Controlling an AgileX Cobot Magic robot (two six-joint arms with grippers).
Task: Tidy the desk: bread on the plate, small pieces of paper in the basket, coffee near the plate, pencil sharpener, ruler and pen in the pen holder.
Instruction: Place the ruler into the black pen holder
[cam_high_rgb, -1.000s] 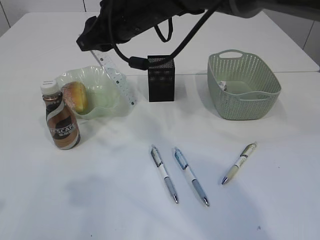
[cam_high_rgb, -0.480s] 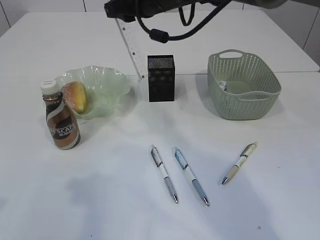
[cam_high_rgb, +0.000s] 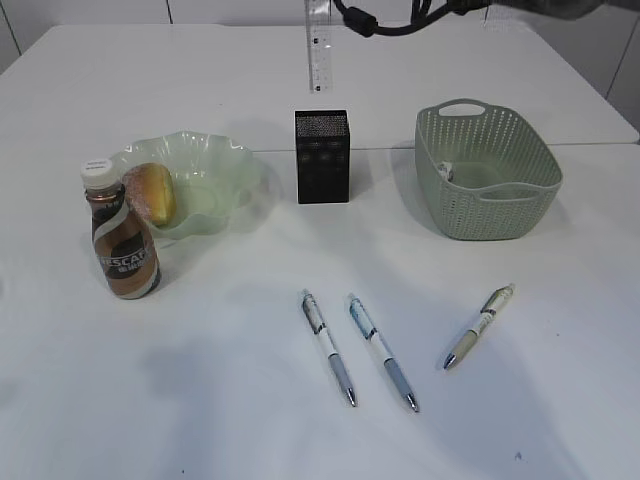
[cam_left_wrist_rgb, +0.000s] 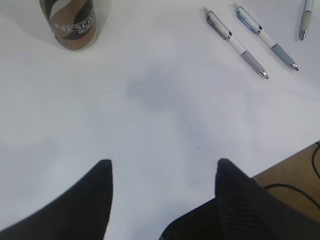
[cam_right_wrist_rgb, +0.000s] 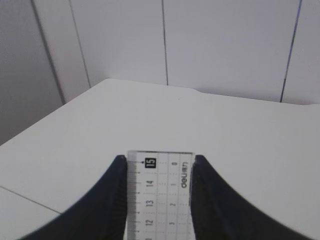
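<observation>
My right gripper (cam_right_wrist_rgb: 160, 162) is shut on the clear ruler (cam_right_wrist_rgb: 160, 200), its edges pinched between the two fingers. In the exterior view the ruler (cam_high_rgb: 318, 45) hangs upright above the black mesh pen holder (cam_high_rgb: 322, 157). The bread (cam_high_rgb: 152, 192) lies on the green plate (cam_high_rgb: 215, 165), and the coffee bottle (cam_high_rgb: 122, 235) stands beside it. Three pens (cam_high_rgb: 328, 347) (cam_high_rgb: 382, 352) (cam_high_rgb: 479, 326) lie on the table. A small piece of paper (cam_high_rgb: 447, 172) sits in the basket (cam_high_rgb: 487, 170). My left gripper (cam_left_wrist_rgb: 162, 167) is open over bare table. The pencil sharpener is out of view.
The left wrist view shows the coffee bottle (cam_left_wrist_rgb: 70, 22) at top left, the pens (cam_left_wrist_rgb: 235, 42) at top right, and the table's edge (cam_left_wrist_rgb: 285, 162) at lower right. Black cables (cam_high_rgb: 400, 20) hang at the top of the exterior view.
The right arm has swung right and up, carrying the ruler from a tilt over the plate to upright above the pen holder. Everything on the table stays put.
</observation>
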